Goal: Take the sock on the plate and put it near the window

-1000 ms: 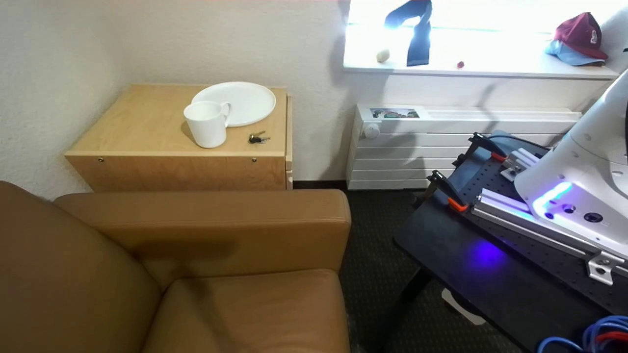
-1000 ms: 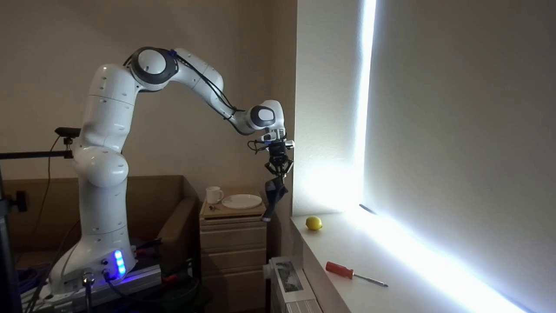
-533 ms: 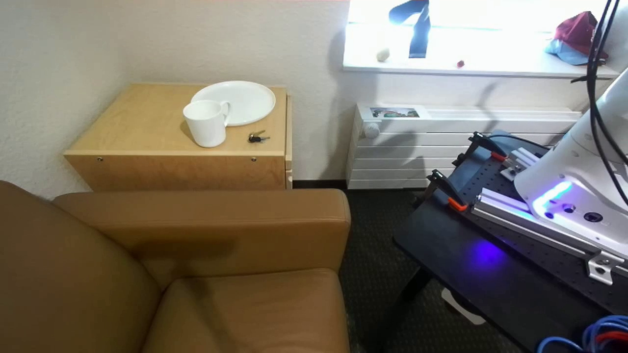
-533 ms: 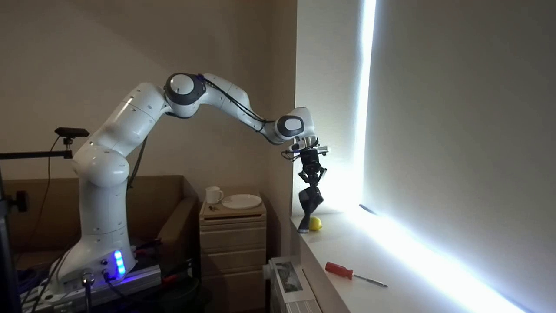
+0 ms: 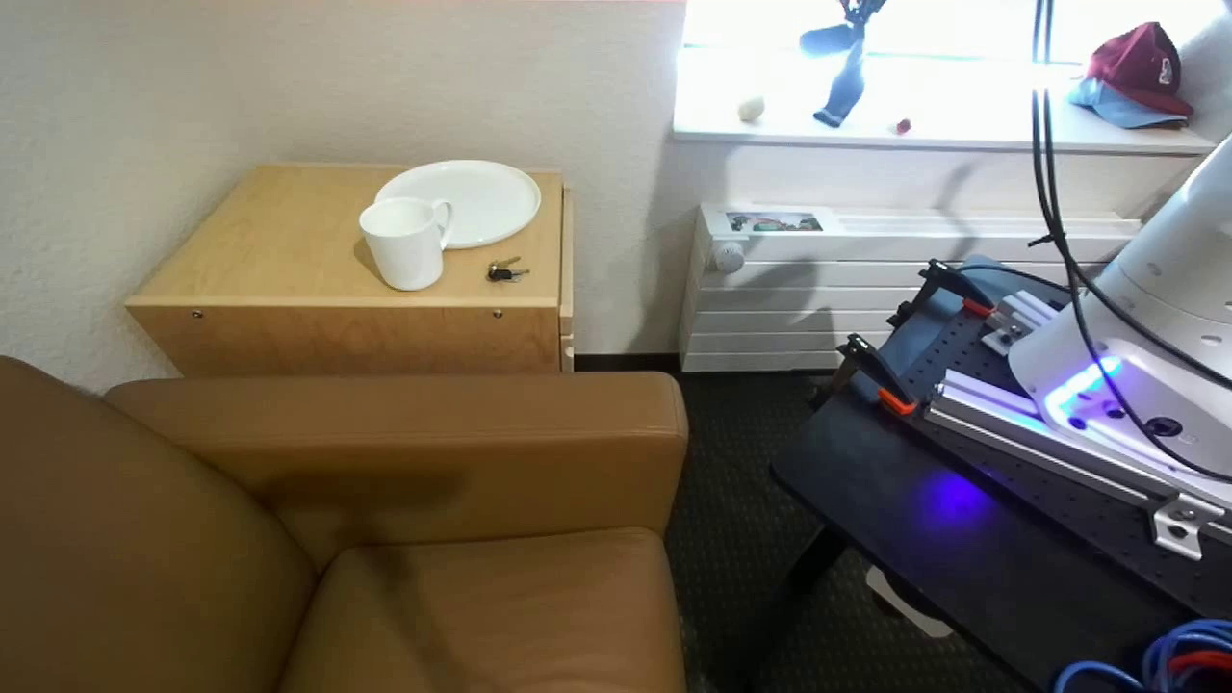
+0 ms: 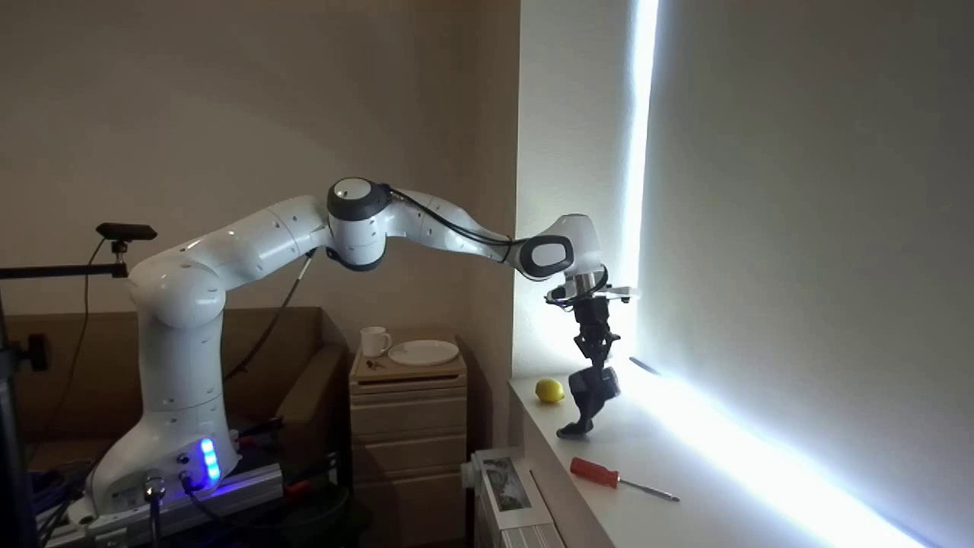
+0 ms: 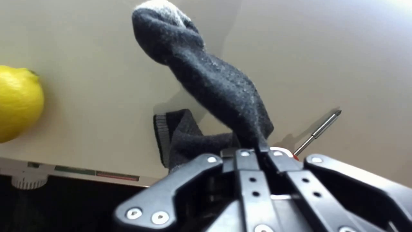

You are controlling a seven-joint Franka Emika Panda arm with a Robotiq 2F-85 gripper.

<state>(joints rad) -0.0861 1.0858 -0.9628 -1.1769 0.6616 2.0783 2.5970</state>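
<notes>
Moved since prev frame: arm (image 6: 434, 228) lower & further out over sill (image 6: 685, 529); gripper (image 7: 263, 154) & sock (image 7: 222, 83) gone down w/ it; in an exterior view lemon (image 6: 549, 390), part-covered by sock before, now shows whole

Fingers (image 7: 246, 161): tips brought together, pinching a fold of sock, qty 1

Sock, dk grey: hung from tips over sill, btwn lemon & screwdriver (image 6: 609, 477), in front of window (image 5: 962, 29); wrist view: lt-grey end reaches twd sill's back edge, ribbed end twd front edge; touching sill or not, can't tell

Gripper, blk: points down

Screwdriver, red hdl, qty 1: on sill, hdl nr front edge, shaft slanting inward; apart from sock

Lemon, yellow, qty 1: nr sill's front left corner, left of sock in both exterior views

Cap (image 5: 1141, 72), maroon & lt blue: sill's right end, in an exterior view

Radiator (image 5: 770, 313), wht: below sill's front edge; picture card (image 5: 775, 222) on top, lemon's end

Cabinet (image 5: 269, 250), wood, as in an exterior view: plate (image 5: 496, 207), wht, nr back right corner; mug (image 5: 406, 245), wht, just beside plate, nr front edge; keys (image 5: 505, 272) nr front right corner

Sofa (image 5: 385, 452), tan: armrest just before cabinet

Black table (image 5: 866, 481): arm's base on it; clamps (image 5: 878, 371) at edge
</notes>
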